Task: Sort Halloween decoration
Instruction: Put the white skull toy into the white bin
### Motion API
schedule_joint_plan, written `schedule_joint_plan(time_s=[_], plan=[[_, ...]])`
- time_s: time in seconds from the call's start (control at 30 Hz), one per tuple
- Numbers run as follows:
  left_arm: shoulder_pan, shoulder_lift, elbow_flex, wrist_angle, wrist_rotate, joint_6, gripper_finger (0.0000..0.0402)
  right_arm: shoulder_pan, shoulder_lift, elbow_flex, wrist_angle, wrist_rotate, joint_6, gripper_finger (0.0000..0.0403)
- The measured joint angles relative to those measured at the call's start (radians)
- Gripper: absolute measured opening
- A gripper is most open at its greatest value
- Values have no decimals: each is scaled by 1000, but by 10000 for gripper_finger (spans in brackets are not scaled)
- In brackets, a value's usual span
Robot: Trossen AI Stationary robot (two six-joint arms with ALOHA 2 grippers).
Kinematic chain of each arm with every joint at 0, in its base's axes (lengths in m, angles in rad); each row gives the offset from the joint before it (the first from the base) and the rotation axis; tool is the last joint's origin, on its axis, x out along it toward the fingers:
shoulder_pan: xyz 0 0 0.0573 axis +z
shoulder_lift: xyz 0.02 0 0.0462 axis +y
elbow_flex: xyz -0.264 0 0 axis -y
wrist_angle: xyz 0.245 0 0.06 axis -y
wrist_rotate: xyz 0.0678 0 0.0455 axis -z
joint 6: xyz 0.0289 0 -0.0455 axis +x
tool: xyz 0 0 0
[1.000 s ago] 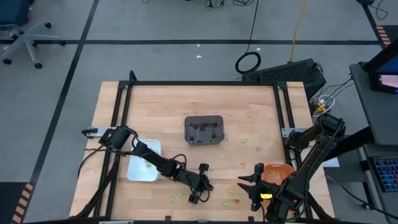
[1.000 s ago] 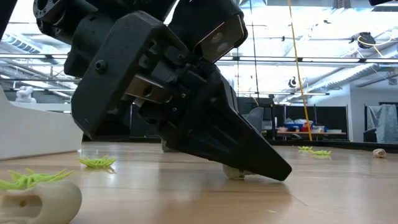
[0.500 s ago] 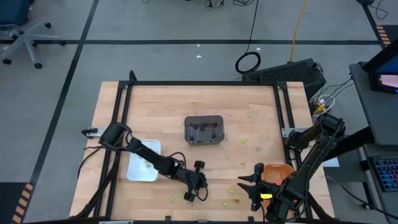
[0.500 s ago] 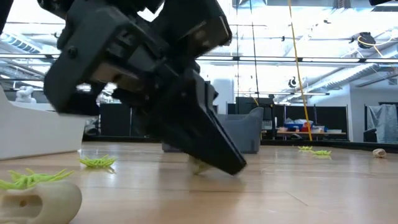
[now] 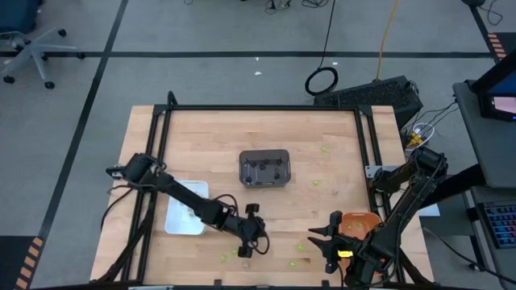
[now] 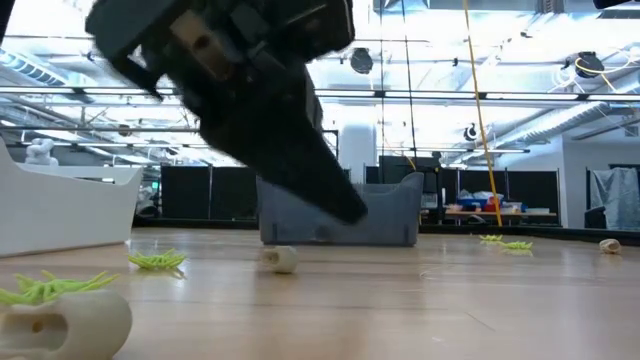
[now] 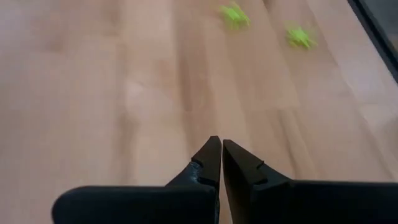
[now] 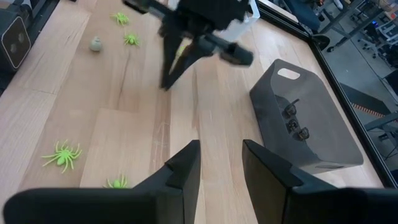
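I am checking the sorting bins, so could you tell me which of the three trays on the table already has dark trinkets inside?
The dark grey tray at the table's middle: dark trinkets lie inside it. The white tray and the orange tray show none.

No writing, label, brand, number or sign can be read anywhere in these views.

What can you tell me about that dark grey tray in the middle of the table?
The dark grey tray is a rectangular, plastic-looking bin with rounded corners and a handle slot in one end wall. It sits flat near the middle of the wooden table, touched by neither arm. Inside lie a few small dark trinkets.
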Motion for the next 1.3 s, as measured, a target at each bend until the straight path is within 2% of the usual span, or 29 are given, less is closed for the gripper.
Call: schedule_joint_plan(time_s=[0.2, 0.33, 0.5, 0.63, 0.73, 0.97, 1.2, 1.3], plan=[[-55, -62, 2, -102, -152, 11, 15, 0, 0, 0, 0, 0, 0, 105], [-80, -61, 2, -169, -173, -5, 34, 0, 0, 0, 0, 0, 0, 105], [-99, -61, 2, -180, -220, -47, 107, 0, 0, 0, 0, 0, 0, 105], [-106, -59, 2, -110, -239, -3, 176, -2, 0, 0, 0, 0, -3, 105], [-115, -34, 1, -67, -287, 30, 204, -2, 0, 0, 0, 0, -1, 105], [-124, 28, 0, -44, -324, 53, 212, -2, 0, 0, 0, 0, 9, 105], [-132, 37, 0, 37, -331, -13, 212, -2, 0, 0, 0, 0, 0, 105], [-152, 36, 1, 73, -335, 46, 212, -2, 0, 0, 0, 0, 0, 105]])
